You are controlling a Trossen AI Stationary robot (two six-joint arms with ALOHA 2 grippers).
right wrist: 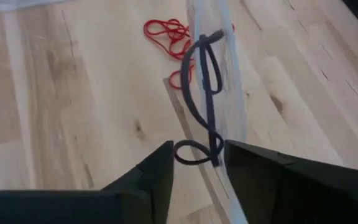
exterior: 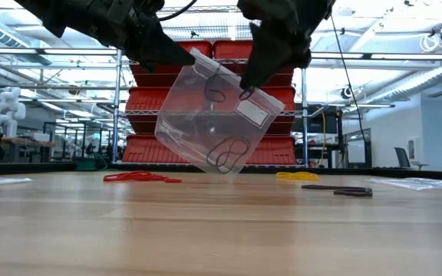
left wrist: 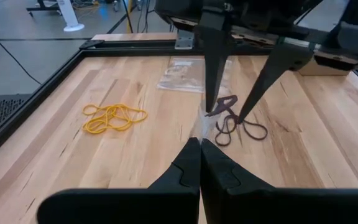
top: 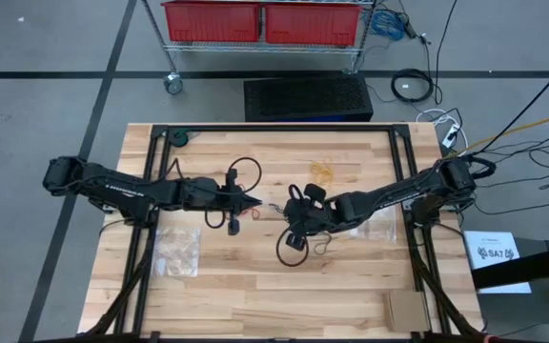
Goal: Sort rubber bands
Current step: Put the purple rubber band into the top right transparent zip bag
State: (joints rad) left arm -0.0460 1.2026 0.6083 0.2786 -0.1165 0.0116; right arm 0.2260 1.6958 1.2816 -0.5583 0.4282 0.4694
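Clear bag (exterior: 209, 115) hangs tilted above table (top: 255, 305) mid, white label near its top. 2nd flat bag (top: 176, 250) lies nr left edge; another (top: 381, 229) nr right edge. Cardboard piece (top: 406, 307) at near right corner. Beyond far edge: black crate (top: 308, 97), wire rack w/ red bins (top: 263, 21).

Glossy clear plastic bag (exterior: 209, 115); matt wood table (exterior: 221, 230).

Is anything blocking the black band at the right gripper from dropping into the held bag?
Nothing visible does. The left gripper is shut on the clear bag's top edge, holding it off the table. The right gripper stands open at the bag's mouth, a black rubber band hanging between its fingers and down into the bag.
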